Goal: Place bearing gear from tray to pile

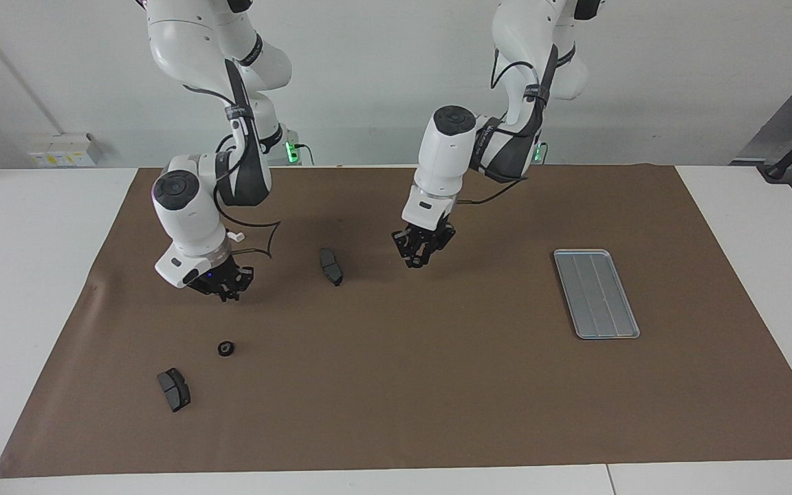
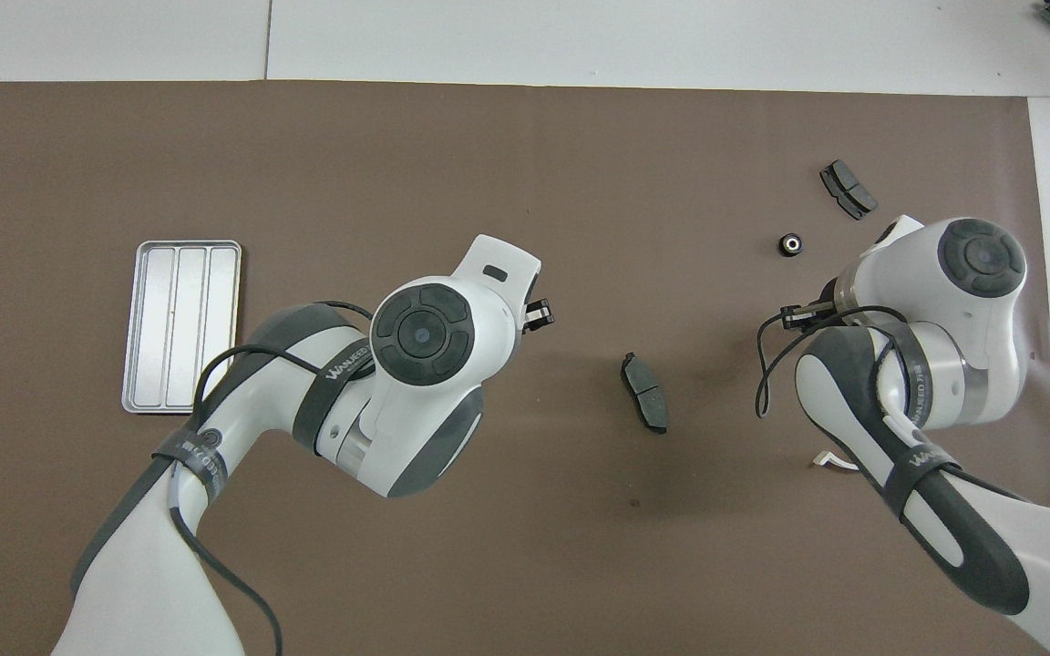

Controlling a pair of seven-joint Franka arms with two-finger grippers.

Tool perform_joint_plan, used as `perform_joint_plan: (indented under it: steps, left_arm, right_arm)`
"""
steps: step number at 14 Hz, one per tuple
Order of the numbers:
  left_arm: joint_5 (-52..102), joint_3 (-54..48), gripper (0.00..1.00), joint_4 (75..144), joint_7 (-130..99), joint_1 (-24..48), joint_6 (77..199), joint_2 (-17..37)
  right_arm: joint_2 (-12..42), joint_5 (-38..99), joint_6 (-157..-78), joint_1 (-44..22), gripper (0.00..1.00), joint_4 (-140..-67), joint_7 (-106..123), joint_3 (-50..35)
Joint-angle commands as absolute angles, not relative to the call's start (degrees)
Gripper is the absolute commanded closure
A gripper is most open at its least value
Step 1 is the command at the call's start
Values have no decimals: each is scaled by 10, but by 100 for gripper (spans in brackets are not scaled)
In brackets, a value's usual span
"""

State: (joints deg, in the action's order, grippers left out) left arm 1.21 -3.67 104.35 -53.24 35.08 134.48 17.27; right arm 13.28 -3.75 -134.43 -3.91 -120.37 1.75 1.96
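The silver tray [image 1: 597, 294] [image 2: 180, 326] lies bare at the left arm's end of the mat. My left gripper [image 1: 419, 259] [image 2: 540, 314] hangs over the middle of the mat, beside a dark brake pad [image 1: 331, 266]. It is shut on a small black bearing gear with a pale centre. Another bearing gear [image 1: 226, 348] [image 2: 791, 244] rests on the mat toward the right arm's end. My right gripper [image 1: 223, 287] hangs shut on something above the mat, over a spot nearer to the robots than that gear. In the overhead view its own wrist hides it.
A second brake pad [image 1: 174, 390] [image 2: 849, 189] lies just past the resting gear, farther from the robots. A white curved bracket [image 1: 234, 236] [image 2: 835, 460] is mostly hidden by the right arm. The brown mat [image 1: 437, 385] covers the table.
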Motion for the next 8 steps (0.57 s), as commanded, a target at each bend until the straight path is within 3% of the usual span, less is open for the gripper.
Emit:
perform_joint_plan:
  steps: [1, 6, 7, 8]
  left_arm:
    - [13, -27, 80, 954, -543, 359, 1325, 242]
    - [10, -27, 80, 915, -543, 359, 1333, 287]
    - [9, -27, 76, 915, -543, 360, 1332, 287]
    - [8, -27, 65, 915, -543, 362, 1333, 287]
  right_arm:
    - [108, -28, -1374, -23, 100, -1243, 35, 10]
    - [119, -18, -1406, -26, 100, -1237, 33, 10]
    - [124, 7, -1414, -29, 100, -1229, 34, 10]
    - [127, 19, -1418, -31, 100, -1227, 34, 9]
